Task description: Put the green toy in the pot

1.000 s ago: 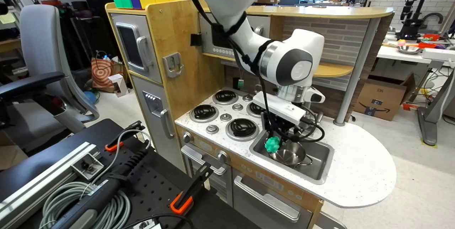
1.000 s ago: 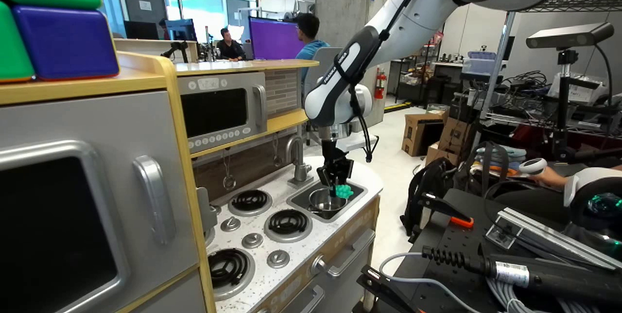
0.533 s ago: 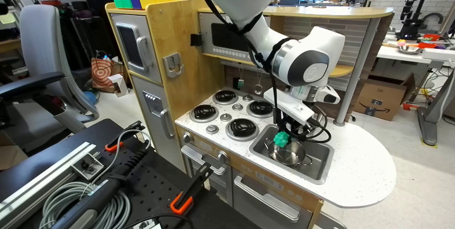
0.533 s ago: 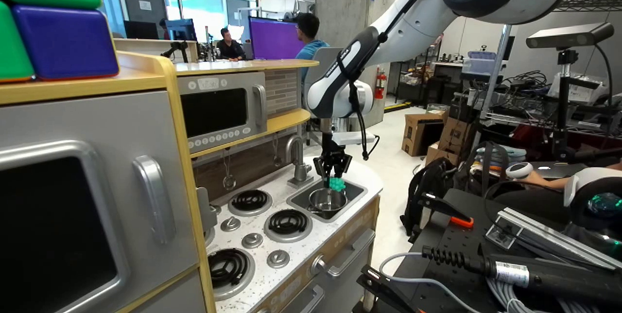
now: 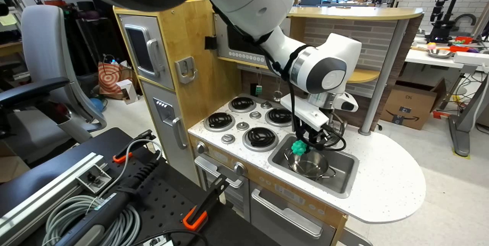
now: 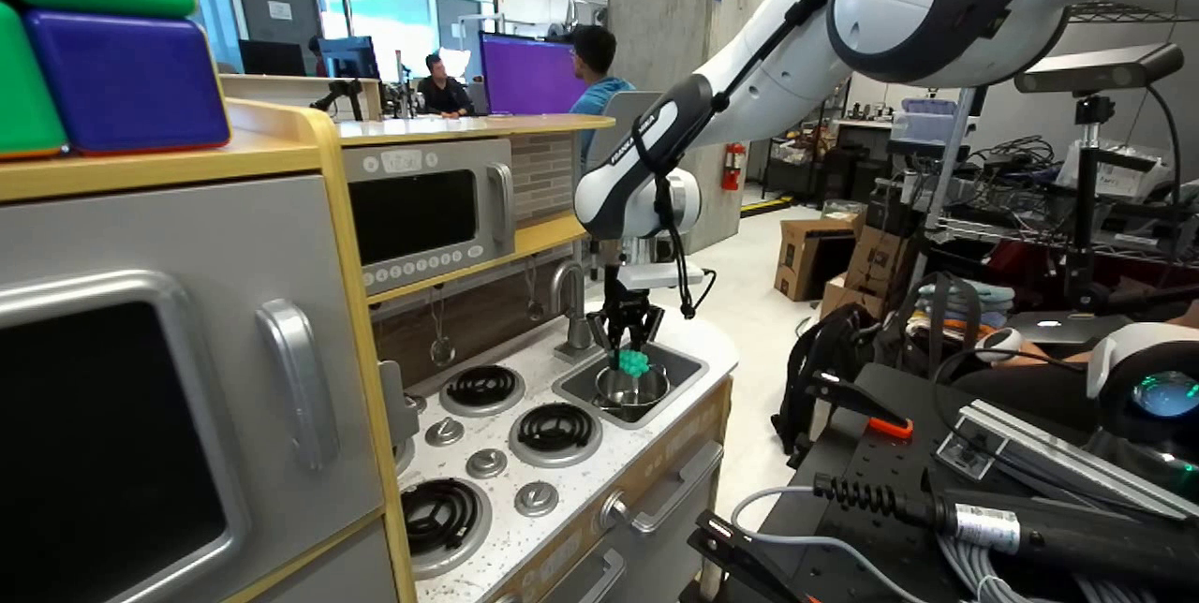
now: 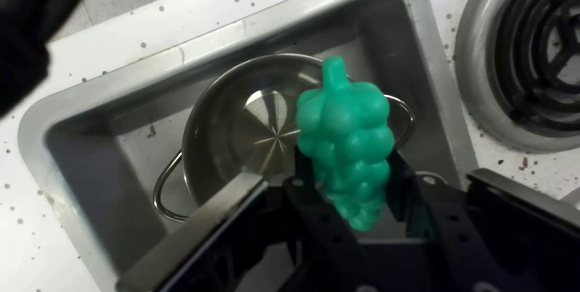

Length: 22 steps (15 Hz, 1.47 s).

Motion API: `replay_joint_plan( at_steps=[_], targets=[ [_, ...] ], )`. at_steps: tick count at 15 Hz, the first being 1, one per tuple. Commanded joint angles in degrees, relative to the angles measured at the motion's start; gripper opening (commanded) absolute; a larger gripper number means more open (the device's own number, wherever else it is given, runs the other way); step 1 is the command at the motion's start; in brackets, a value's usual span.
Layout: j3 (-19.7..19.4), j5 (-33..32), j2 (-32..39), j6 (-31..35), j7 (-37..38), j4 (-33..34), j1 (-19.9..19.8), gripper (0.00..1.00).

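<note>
White countertop (image 5: 393, 179) under a bent arm (image 6: 777, 83), downturned claw (image 7: 348, 158) clamped on the green toy (image 7: 346, 135) (pot (image 7: 244, 133) nearby).

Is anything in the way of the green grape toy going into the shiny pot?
Nothing visible is in the way. The gripper holds the green toy, seemingly above one side of the lidless pot. A little shift toward the middle might help.

There are four burners (image 5: 260, 138), one pot (image 7: 208, 138) and one green toy (image 7: 346, 133).
</note>
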Motion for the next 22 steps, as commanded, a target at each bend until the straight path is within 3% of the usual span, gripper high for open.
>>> replay_joint_plan(
  at_steps=[1,9,10,11,14,15,16,18,20,22],
  targets=[
    [-1.5,0.3,5.3,-5.0,3.3,8.4,0.2,0.14],
    [-2.8,-0.5,9.7,-9.5,6.2,15.5,0.4,0.14],
    [-2.8,-0.6,10.0,-9.8,6.2,16.1,0.5,0.26],
    [-2.9,-0.8,10.4,-10.1,6.2,16.7,0.6,0.14],
    [-3.2,-1.1,11.5,-11.6,6.8,18.9,0.9,0.14],
    [-3.1,-1.0,11.7,-11.9,6.7,19.2,0.8,0.64],
    [-2.9,-0.8,11.9,-12.3,6.6,19.7,0.6,0.66],
    [-2.3,-0.6,12.0,-12.6,5.4,20.5,0.3,0.79],
    [-1.1,0.0,9.2,-9.7,3.3,16.8,0.2,0.94],
    [0.4,0.3,6.5,-6.8,0.0,13.2,0.3,1.0]
  ],
)
